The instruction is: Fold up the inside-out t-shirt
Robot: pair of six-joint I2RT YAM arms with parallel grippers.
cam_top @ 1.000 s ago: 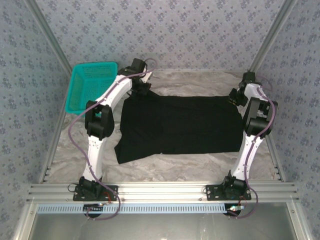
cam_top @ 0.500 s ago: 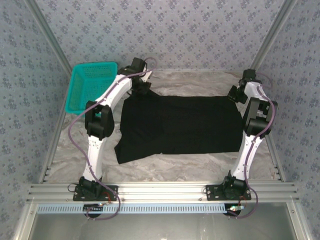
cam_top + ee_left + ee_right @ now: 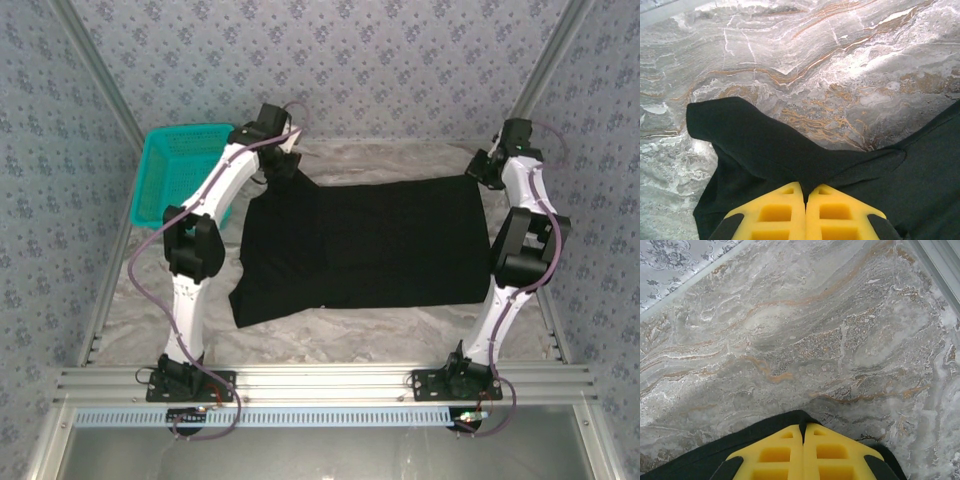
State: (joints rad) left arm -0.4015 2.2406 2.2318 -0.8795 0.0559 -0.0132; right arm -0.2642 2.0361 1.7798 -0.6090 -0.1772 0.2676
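The inside-out t-shirt [image 3: 360, 250] lies spread black-side up across the marble table, with no print showing. My left gripper [image 3: 283, 168] is at its far left corner. In the left wrist view the yellow fingers [image 3: 775, 212] are shut on a pinch of black cloth [image 3: 765, 150], and a sleeve hangs out to the left. My right gripper [image 3: 484, 170] is at the far right corner. Its yellow jaws stand shut in the right wrist view, with the shirt's edge [image 3: 765, 432] pinched between them [image 3: 803, 427]. Both far corners look slightly raised off the table.
A teal mesh basket [image 3: 180, 170] stands at the back left, just beyond the left arm. Bare marble table [image 3: 380, 335] runs in front of the shirt and behind it [image 3: 815, 330]. Patterned walls enclose the back and sides.
The right gripper has shut on the shirt's far right corner. Both arms have risen, drawing the shirt's far edge with them.
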